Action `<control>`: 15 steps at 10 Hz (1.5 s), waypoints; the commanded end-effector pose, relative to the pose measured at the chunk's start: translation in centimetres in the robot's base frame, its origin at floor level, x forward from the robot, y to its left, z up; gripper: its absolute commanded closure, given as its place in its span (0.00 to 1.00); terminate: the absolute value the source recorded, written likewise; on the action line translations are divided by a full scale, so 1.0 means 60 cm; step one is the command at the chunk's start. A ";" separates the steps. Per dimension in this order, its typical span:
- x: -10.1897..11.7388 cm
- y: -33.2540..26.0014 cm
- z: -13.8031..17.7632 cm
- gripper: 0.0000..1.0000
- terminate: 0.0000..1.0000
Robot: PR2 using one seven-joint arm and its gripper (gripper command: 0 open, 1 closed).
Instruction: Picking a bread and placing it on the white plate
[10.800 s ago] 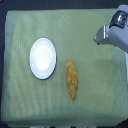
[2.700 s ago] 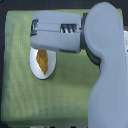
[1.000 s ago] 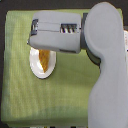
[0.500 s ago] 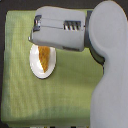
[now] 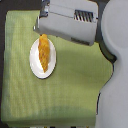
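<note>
The bread, a golden-orange ridged pastry, lies lengthwise on the white plate at the exterior view's left. Its upper end reaches the plate's far rim. My gripper hangs just above that end, at the left tip of the big grey forearm. The forearm's bulk hides the fingers, so the jaws' spread does not show. Nothing visibly joins the gripper to the bread.
A green cloth covers the table under the plate. The grey arm and the robot's body fill the top and the exterior view's right. Dark floor shows past the cloth's left and bottom edges.
The bread went from the cloth beside the plate onto the plate. Over the last second the gripper has drawn back upward in the view, uncovering the bread.
</note>
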 end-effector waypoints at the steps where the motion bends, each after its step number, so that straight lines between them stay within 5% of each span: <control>1: 0.001 -0.099 0.060 0.00 0.00; 8: -0.050 -0.371 0.065 0.00 0.00; 15: -0.084 -0.538 0.050 0.00 0.00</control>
